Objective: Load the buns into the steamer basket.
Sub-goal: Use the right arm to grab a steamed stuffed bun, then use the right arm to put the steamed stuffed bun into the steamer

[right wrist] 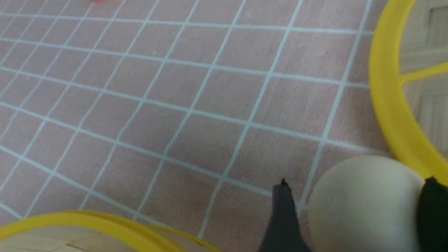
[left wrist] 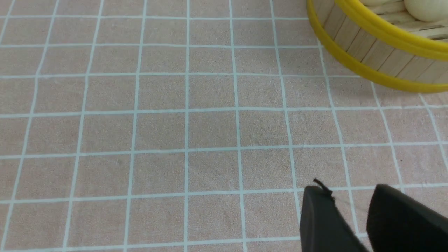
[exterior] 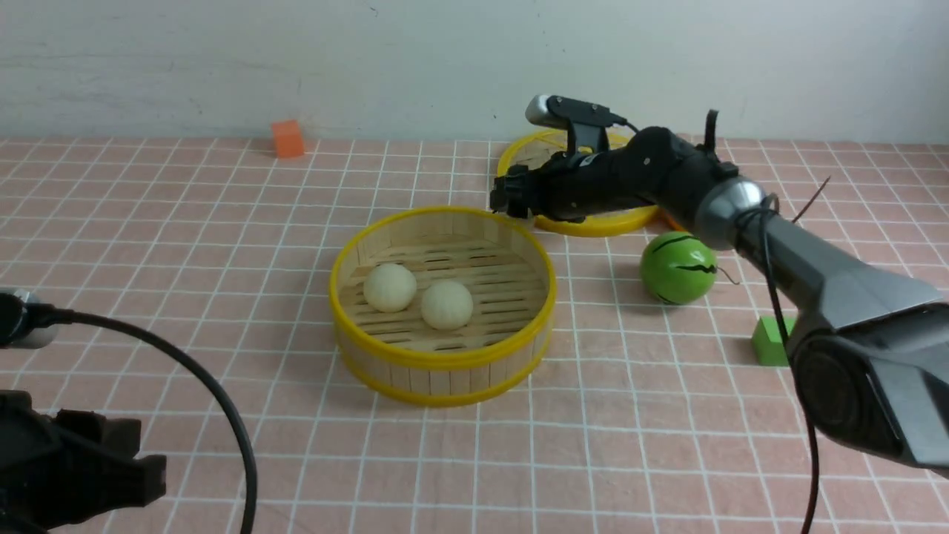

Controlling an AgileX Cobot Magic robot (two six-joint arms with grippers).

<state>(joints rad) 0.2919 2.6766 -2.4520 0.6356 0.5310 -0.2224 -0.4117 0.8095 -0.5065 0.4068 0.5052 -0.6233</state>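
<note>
Currently, from my remote station, I record two buns lying side by side, not quite touching, on the slatted floor of the steamer basket, which stands mid-table on the pink checked cloth.

A third bun sits on the cloth outside the basket, just beside the yellow rim of the flat lid; the front view hides it behind the arm.

The right gripper reaches low over the far side of the basket. In its wrist view the jaws straddle that bun: one finger lies against it, the other is just beside it. I cannot tell whether the grip is made.

The left gripper hangs over bare cloth well away from the basket, jaws parted, carrying nothing.

Also noted: a green striped ball near the lid, a green block, and an orange block by the wall.
</note>
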